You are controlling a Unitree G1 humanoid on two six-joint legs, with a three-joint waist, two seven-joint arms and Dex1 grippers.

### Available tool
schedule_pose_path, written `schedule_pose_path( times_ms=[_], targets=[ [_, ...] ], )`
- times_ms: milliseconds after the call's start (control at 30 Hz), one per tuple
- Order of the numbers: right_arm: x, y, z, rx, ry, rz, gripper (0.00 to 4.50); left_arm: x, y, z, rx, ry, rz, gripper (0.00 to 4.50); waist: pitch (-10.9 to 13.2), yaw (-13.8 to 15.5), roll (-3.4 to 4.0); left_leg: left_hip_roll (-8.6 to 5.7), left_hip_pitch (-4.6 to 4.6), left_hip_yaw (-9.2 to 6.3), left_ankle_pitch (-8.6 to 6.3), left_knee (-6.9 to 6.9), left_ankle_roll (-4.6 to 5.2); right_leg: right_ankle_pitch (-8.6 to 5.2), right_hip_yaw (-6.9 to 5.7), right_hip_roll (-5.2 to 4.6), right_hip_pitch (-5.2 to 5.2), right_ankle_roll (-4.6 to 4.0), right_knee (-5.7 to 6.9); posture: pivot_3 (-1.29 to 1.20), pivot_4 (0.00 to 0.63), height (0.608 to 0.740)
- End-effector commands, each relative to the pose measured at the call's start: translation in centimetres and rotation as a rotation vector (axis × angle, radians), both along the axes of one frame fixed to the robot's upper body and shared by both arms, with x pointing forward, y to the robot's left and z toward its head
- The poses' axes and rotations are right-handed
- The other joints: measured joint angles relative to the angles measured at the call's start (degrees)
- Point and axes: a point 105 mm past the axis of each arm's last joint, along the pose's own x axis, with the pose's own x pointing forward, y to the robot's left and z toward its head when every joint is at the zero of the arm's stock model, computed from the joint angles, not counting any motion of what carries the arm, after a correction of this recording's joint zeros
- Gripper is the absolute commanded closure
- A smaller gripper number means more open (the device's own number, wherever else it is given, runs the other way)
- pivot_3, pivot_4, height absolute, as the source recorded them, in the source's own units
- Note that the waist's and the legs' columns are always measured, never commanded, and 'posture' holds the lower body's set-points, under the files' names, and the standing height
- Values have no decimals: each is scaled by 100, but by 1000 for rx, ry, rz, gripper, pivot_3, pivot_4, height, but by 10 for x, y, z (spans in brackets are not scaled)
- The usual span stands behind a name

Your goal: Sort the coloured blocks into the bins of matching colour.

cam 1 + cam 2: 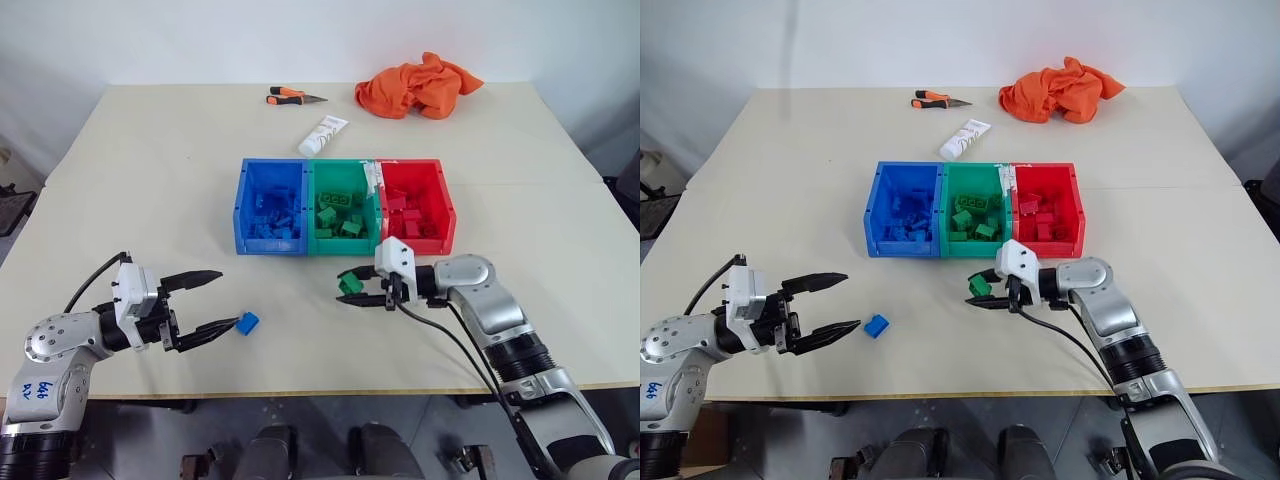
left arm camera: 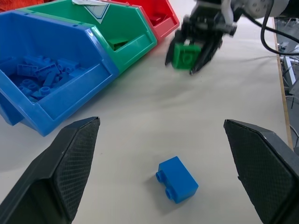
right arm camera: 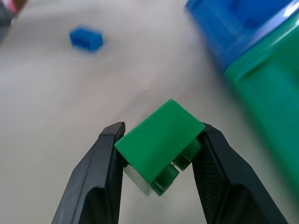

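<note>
My right gripper is shut on a green block and holds it just above the table, in front of the green bin. A blue block lies on the table at the tips of my left gripper, which stands open with nothing between its fingers. The blue bin, green bin and red bin stand joined in a row at mid-table. Each holds several blocks of its own colour.
A white tube lies just behind the bins. Orange-handled pliers and a crumpled orange cloth sit near the table's far edge. The table's front edge runs close below both grippers.
</note>
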Motion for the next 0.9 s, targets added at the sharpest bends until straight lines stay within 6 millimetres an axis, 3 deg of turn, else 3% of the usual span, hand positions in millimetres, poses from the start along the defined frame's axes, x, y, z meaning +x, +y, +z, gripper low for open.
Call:
schedule_pose_path(
  times_ms=[33, 233, 400, 500, 633, 833, 900],
  targets=[
    [16, 0, 53, 107, -130, -62, 2851, 1, -2, 3, -4, -25, -7, 0, 0, -33, 0, 0, 0, 0, 0, 0, 0, 0, 0, 0, 0, 0, 1, 0, 150, 740],
    [68, -1, 94, 174, -226, -262, 2851, 7, -6, 1, -13, -28, -16, 0, 1, -76, 1, 1, 6, 0, 5, -5, -9, 0, 1, 1, -9, 0, 18, 0, 150, 740],
    [82, 3, 100, 167, -270, -275, 1094, 9, -9, 0, -18, -33, -24, 0, 1, -75, 1, 0, 5, 1, 6, -14, -9, 0, 1, 0, -12, 0, 34, 0, 150, 740],
    [80, 5, 102, 174, -287, -249, 92, 10, -10, 0, -19, -34, -25, 0, 1, -77, 1, -1, -1, 0, 4, -15, -8, 0, -1, 0, -14, 0, 35, 0, 150, 740],
    [72, 1, 105, 180, -303, -216, 33, 9, -10, -1, -21, -35, -26, 0, 1, -77, 1, 0, -4, 0, 4, -14, -8, 0, -4, 0, -16, 0, 33, 0, 150, 740],
    [22, -25, 94, 165, -266, -16, 33, 7, -7, -3, -22, -26, -8, 0, 1, -42, 1, 1, -4, -5, 4, -6, -7, 0, -6, 0, -5, 0, 27, 0, 150, 740],
    [-1, -50, 81, 113, -197, 34, 33, 6, -2, -4, -19, -16, 20, 0, 1, -28, 1, 0, -4, -5, 3, -2, -5, 0, -5, -1, 0, 0, 22, 0, 150, 740]
  ],
)
